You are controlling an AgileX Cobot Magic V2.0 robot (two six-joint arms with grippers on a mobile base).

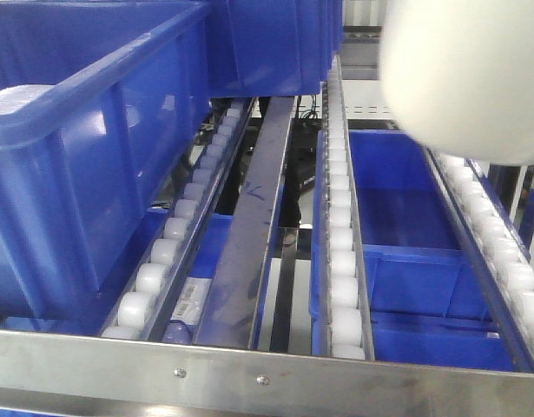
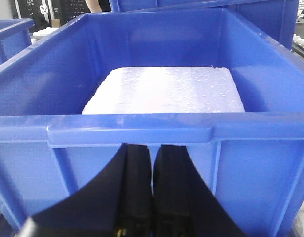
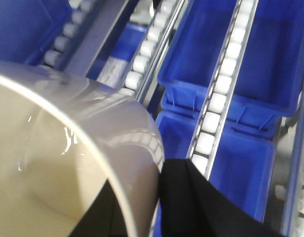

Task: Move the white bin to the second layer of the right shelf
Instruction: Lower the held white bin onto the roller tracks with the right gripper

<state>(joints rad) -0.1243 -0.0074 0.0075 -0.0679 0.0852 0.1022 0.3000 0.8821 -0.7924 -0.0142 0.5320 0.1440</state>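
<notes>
Your right gripper [image 3: 142, 207] clamps the bin [image 1: 466, 78] by its rim, one finger inside and one outside, holding it over the right-hand roller lanes [image 1: 340, 252]. Your left gripper [image 2: 152, 173] faces a blue crate [image 2: 142, 133], jaws pressed together, empty.

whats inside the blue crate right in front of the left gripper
A white foam-like slab lies flat in the blue crate, covering most of its floor. Anything beneath the slab is hidden.

white bin [image 3: 53, 148]: fills 8 o'clock, rim pinched by right gripper [image 3: 142, 207] at 6 | roller lanes [image 3: 218, 94]: 12 to 6 | blue crates [image 3: 201, 54]: beneath lanes, 1–4 o'clock
</notes>
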